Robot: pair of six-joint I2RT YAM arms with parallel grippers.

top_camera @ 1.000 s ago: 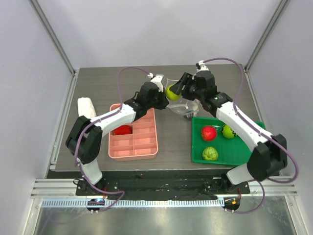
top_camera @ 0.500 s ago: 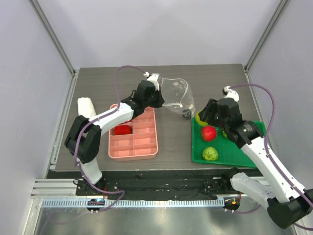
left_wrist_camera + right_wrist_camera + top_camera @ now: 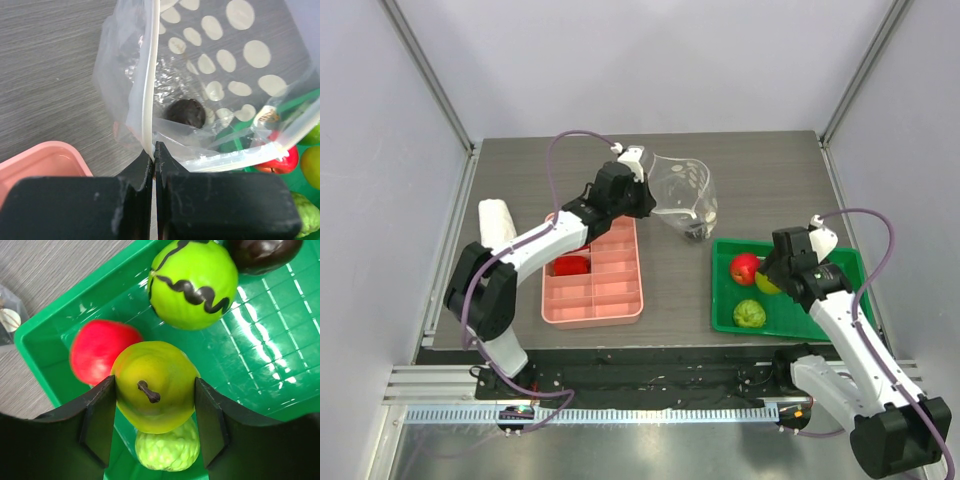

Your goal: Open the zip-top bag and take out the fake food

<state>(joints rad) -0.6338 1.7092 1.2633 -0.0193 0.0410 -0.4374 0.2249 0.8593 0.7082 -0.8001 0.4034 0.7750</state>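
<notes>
- One zip-top bag (image 3: 682, 195), clear crinkly plastic printed with white dots, is toward the back middle of the surface (image 3: 670, 290), between the two trays.
- The left pincer (image 3: 154, 150) has its two black jaws pressed together on the bag's white zip strip (image 3: 146, 85) at the mouth edge.
- One dark round piece (image 3: 186, 112) sits inside the bag; what it is cannot be told.
- One yellow-green pear (image 3: 150, 365), smooth and glossy with a short brown stem, is clamped between the two flat black fingers (image 3: 97, 420) of the right pincer (image 3: 154, 390), over the green tray (image 3: 280, 340).
- One red apple (image 3: 95, 352), smooth and round, lies in that tray just beside the pear.
- One bumpy green fruit (image 3: 167, 452) shows partly under the pear in the right wrist view.
- One smooth green fruit (image 3: 192, 282), round with a black wavy line across it, lies farther along the tray.
- One dark glossy piece (image 3: 262, 252) is cut off by the frame edge.
- The green tray is one shiny rectangular piece of plastic with a fine grid on its floor, at the front right of the surface.
- One pink divided tray (image 3: 592, 275), rectangular plastic with many small compartments, lies left of the bag; one red piece (image 3: 570, 265) sits in a left compartment.
- One white roll (image 3: 497, 222) lies at the left edge.
</notes>
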